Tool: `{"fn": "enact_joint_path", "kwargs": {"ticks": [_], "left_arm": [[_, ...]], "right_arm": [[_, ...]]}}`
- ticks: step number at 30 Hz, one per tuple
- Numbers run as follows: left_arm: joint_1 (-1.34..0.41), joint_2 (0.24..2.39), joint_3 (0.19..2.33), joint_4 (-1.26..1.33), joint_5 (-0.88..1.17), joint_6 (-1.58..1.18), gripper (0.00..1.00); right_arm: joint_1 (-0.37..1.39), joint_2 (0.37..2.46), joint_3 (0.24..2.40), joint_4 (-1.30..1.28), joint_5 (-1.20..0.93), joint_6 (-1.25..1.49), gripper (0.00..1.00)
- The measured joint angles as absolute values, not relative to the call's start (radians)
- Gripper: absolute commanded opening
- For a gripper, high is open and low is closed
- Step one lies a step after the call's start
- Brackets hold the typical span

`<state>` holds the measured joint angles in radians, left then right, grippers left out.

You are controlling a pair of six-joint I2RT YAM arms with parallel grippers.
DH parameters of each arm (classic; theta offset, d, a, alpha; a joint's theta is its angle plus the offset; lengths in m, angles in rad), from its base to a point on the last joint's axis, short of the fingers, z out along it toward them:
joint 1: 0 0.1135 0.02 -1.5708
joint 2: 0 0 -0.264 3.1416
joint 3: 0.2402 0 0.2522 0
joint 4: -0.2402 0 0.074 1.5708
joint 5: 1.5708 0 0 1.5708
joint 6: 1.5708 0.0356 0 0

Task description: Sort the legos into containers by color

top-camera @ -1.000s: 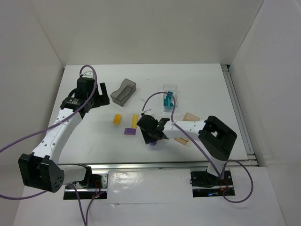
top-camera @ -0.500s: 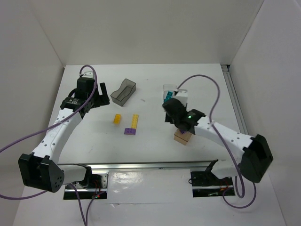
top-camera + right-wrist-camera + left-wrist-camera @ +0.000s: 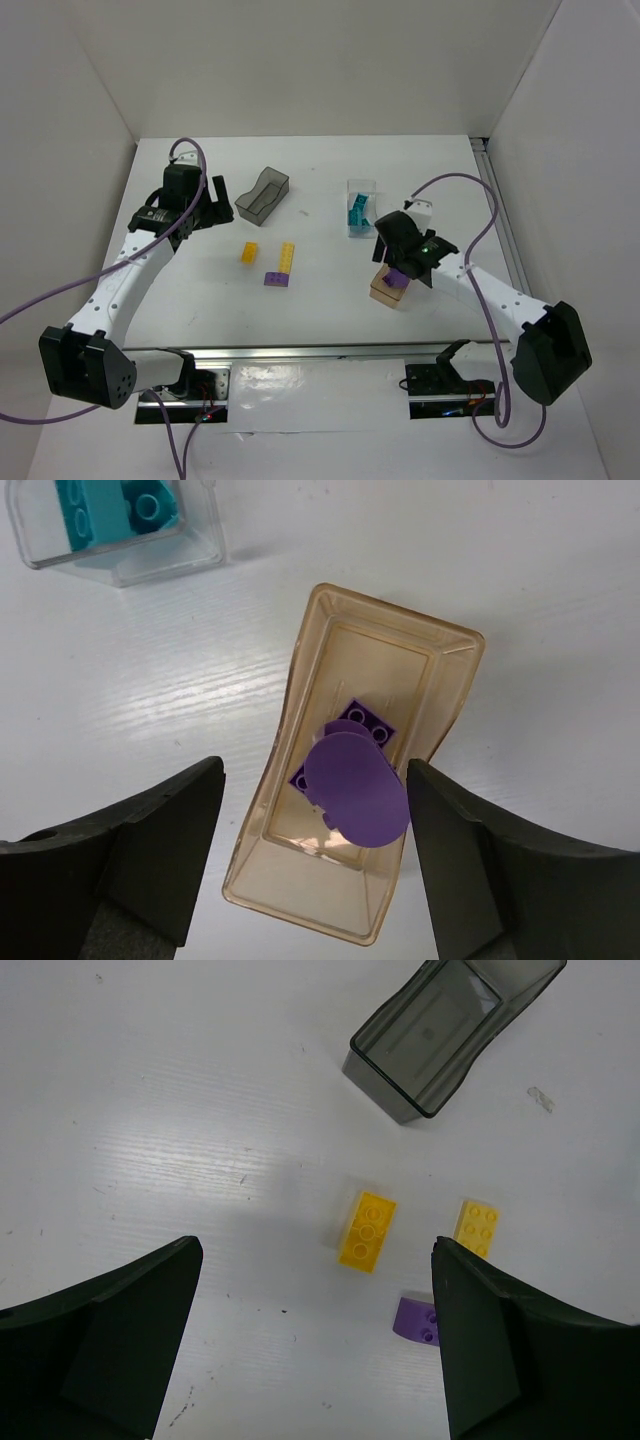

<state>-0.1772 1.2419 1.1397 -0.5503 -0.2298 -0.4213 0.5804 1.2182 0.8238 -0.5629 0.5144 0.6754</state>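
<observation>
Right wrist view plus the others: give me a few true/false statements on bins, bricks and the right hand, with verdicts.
1. Purple pieces lie in the amber bin. True.
2. The dark grey bin holds yellow bricks. False: it is empty; the yellow bricks lie on the table.
3. Teal bricks sit in the clear bin. True.
4. The right hand is shut on a brick. False: it is open above the amber bin, gripping nothing.
5. No purple is left on the table. False: a purple brick lies by the yellow ones.
</observation>
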Motion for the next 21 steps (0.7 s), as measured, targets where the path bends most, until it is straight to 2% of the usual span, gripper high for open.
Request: {"fn": "enact_joint_path", "kwargs": {"ticks": [5,8,15,21], "left_arm": [[-0.177,1.242,1.140,-0.550,-0.230,-0.423,0.99],[-0.177,1.244,1.140,-0.551,-0.230,-0.432,0.99],[-0.177,1.257,1.140,-0.567,-0.230,-0.453,0.99],[-0.177,1.257,1.150,-0.585,-0.238,-0.452,0.99]], "right_arm": [[0.648,1.224,0.902,-0.559,0.497,0.617,0.80],[0.755,1.291,1.002,-0.508,0.434,0.551,0.80],[0.975,1.625,1.198,-0.382,0.269,0.409,0.84],[1.021,1.814,1.308,-0.384,0.187,0.374,0.88]]}}
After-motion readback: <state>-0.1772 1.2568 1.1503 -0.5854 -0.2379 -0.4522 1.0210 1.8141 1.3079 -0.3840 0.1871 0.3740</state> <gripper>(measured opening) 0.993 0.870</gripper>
